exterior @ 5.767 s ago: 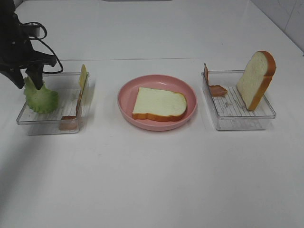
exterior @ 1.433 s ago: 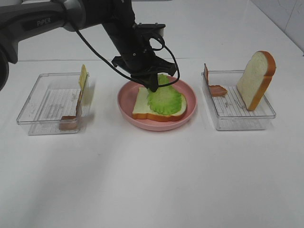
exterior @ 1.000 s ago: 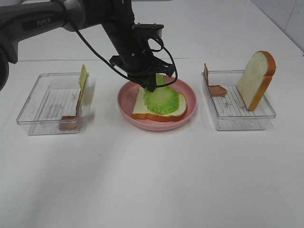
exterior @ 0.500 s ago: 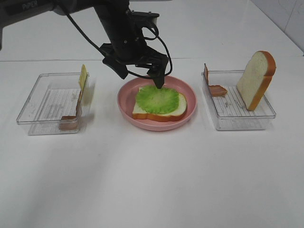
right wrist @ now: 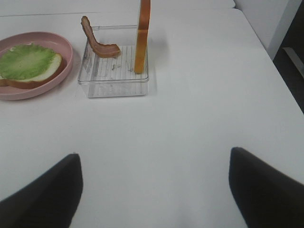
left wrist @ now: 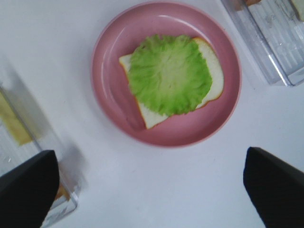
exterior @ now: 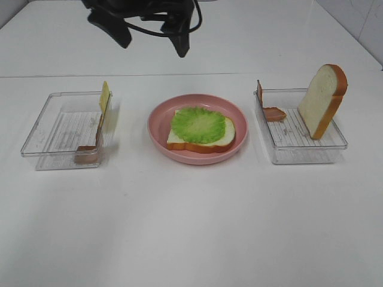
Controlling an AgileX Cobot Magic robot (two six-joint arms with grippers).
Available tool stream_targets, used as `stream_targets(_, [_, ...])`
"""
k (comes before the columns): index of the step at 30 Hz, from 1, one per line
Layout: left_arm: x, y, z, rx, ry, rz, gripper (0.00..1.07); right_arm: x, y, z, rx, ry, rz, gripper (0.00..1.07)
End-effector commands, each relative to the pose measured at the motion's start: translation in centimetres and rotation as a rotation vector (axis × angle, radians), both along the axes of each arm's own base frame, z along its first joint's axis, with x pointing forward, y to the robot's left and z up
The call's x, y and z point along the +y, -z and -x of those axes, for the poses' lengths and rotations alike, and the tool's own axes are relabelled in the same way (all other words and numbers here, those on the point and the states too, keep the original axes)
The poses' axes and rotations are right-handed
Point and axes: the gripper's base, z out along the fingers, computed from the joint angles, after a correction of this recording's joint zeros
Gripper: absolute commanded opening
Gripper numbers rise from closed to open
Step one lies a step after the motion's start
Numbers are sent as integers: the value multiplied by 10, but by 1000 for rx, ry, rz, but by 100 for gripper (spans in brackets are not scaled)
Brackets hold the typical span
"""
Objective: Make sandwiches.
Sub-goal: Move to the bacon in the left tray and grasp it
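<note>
Hovering above the lettuce (exterior: 200, 124) on the bread slice (exterior: 206, 144), left gripper (exterior: 152, 45) gapes empty — right gripper (right wrist: 152, 190) spread too.

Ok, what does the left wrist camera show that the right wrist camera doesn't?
Only the left wrist view: the left tray with the yellow cheese slice in it, and the whole pink plate. Only the right wrist view: the whole right tray, with a bacon strip and an upright bread slice in it. Both: the lettuce lying on the flat bread slice on the plate, and at least a corner of the right tray.
</note>
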Motion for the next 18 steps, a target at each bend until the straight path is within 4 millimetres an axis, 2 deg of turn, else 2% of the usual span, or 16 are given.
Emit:
stream_targets(1, [23,0,14,78,-55,-62,102,-1,0,3,-29,9,6,76])
stream_targets(3, [51,6,18,129,-115,-80,102,-1,0,3,-29,9,6,76])
stream_targets(4, [51,6,18,129,-115,-80,102,-1,0,3,-29,9,6,76])
stream_targets(5, [70,16,16,172,-164,-90,102,-1,0,3,-29,9,6,76])
stream_targets(6, [70,16,16,172,-164,-90,102,-1,0,3,-29,9,6,76])
stream_targets(8, [90,36,11,235,-216,-111,102,-1,0,3,-29,9,6,76])
stream_targets(10, [94,42,8,251,-226,-117,102,-1,0,3,-29,9,6,76])
stream_targets(11, [100,54,2,277,-242,-126,102,-1,0,3,-29,9,6,76])
stream_targets(16, [99,73,-6,303,-224,-144,102,-1,0,3,-29,9,6,76])
stream_targets(18, [97,93,-11,339,-221,-161,101,-1,0,3,-29,9,6,76])
